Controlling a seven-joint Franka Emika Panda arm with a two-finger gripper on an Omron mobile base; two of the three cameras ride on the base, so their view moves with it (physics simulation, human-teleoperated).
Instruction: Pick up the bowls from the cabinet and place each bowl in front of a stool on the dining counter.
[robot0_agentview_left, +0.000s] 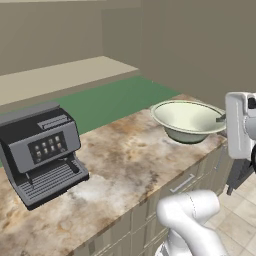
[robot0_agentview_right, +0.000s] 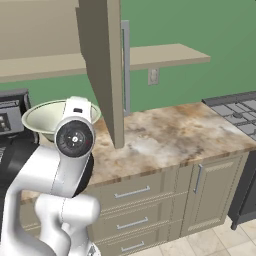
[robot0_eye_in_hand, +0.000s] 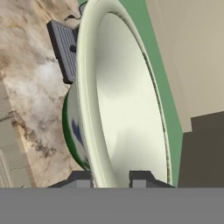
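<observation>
One bowl (robot0_agentview_left: 187, 119), cream-white inside and grey-green outside, hangs just over the near edge of the stone-topped wall counter (robot0_agentview_left: 120, 160). My gripper (robot0_agentview_left: 220, 119) is shut on its right rim. In the hand view the two fingertips (robot0_eye_in_hand: 81, 179) clamp the rim of the bowl (robot0_eye_in_hand: 127, 109) at the gripper (robot0_eye_in_hand: 111, 179), one inside and one outside. From the right base the bowl (robot0_agentview_right: 45, 117) shows behind my hand. The cabinet's beige shelf (robot0_agentview_right: 165, 55) runs above the counter, its taupe door (robot0_agentview_right: 107, 70) swung open. The stool and the dining counter are out of view.
A dark coffee machine (robot0_agentview_left: 42, 150) stands on the wall counter left of the bowl. The open cabinet door hangs right beside my hand. Drawers with handles (robot0_agentview_right: 132, 192) sit under the counter, and a stove top (robot0_agentview_right: 235, 112) lies at the far right.
</observation>
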